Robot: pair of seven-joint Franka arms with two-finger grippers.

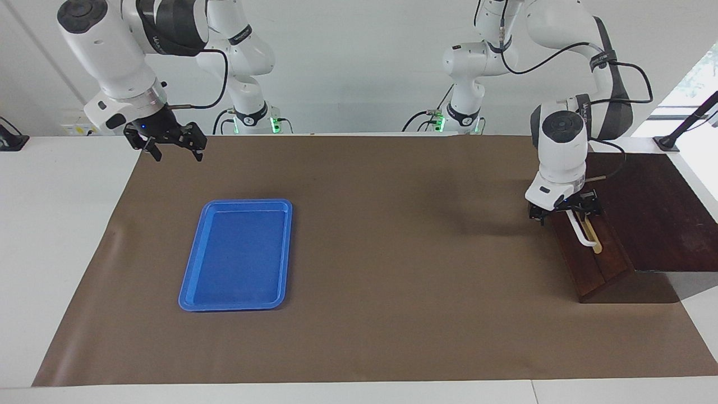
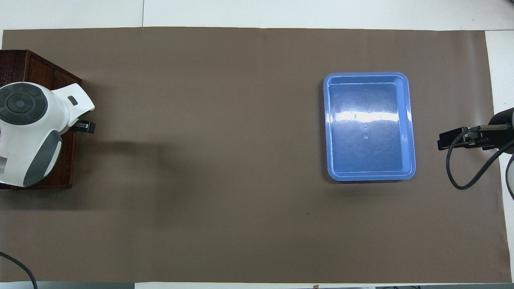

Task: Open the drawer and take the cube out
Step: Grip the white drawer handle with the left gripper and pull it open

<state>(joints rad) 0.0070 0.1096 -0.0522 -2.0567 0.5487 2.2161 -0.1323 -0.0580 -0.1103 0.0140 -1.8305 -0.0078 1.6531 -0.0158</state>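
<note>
The dark wooden box (image 1: 656, 213) stands at the left arm's end of the table. Its drawer (image 1: 594, 264) is closed, and the white bar handle (image 1: 584, 237) shows only at its lower end. My left gripper (image 1: 564, 213) is down at the upper part of the handle, its fingers spread on either side of the bar. In the overhead view the left arm's wrist covers the handle and most of the drawer (image 2: 67, 160). The yellow cube is hidden. My right gripper (image 1: 171, 147) waits open in the air over the table's edge at the right arm's end.
A flat blue tray (image 1: 238, 252) lies empty on the brown mat toward the right arm's end; it also shows in the overhead view (image 2: 369, 126). The brown mat (image 1: 404, 252) covers the table between the tray and the box.
</note>
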